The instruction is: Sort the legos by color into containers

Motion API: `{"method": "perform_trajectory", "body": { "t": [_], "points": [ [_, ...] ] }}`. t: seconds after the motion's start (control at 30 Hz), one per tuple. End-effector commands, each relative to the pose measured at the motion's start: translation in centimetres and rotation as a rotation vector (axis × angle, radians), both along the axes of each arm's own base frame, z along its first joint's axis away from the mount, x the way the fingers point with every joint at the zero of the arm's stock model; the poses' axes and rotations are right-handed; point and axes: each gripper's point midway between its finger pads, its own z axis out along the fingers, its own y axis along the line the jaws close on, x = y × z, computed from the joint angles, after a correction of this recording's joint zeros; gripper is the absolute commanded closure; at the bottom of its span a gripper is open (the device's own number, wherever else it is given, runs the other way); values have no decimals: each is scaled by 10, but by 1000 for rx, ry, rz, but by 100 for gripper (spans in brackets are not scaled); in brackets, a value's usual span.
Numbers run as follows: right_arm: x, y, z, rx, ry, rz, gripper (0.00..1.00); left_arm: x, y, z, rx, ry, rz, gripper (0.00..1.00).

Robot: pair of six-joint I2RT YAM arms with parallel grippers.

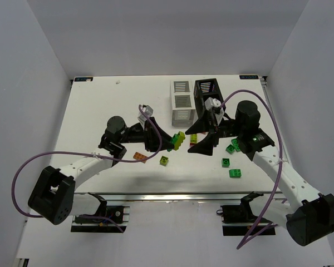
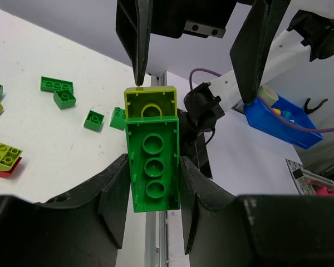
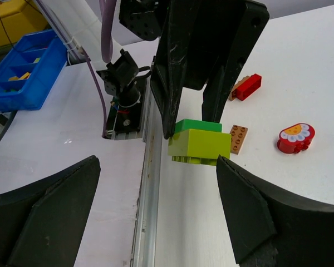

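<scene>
green and lime bricks (image 2: 153, 161), two joined, gripped by left pincer (image 2: 153, 181).

The right arm's wrist (image 1: 214, 107) hides the lower front of the black slatted plastic box (image 1: 206, 83); left of it, the white slatted box's (image 1: 181, 115) contents are unreadable.

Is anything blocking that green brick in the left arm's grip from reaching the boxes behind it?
Toward the white box, nothing visible; it stands just beyond the green-and-lime brick pair in the left tool. Toward the black box, the right arm's open tool sits in the way.
</scene>
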Motion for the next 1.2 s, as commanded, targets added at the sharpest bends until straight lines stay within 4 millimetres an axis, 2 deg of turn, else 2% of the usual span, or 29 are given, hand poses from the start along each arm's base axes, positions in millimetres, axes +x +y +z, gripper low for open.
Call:
{"method": "perform_trajectory", "body": {
  "t": [0.0,0.23,0.57,0.87,0.97,1.0,1.17],
  "points": [
    [-4,0,13,41,-56,17,11,-14,2,16,-36,-81,-44,99],
    [4,5,2,26,-26,-11,13,-18,-1,14,-34,-80,-49,99],
    [9,21,4,15,-3,-24,20,-19,-3,12,-24,-84,-52,99],
    [11,25,0,7,17,-28,34,-25,-4,15,-30,-96,-67,99],
    [13,27,-4,-2,36,-32,54,-25,-3,15,-30,-99,-67,99],
    [13,27,-5,-5,42,-34,69,-26,-3,16,-32,-105,-68,99],
    [13,25,-11,-24,34,-43,98,-30,0,24,-53,-149,-63,99]
  ]
}}
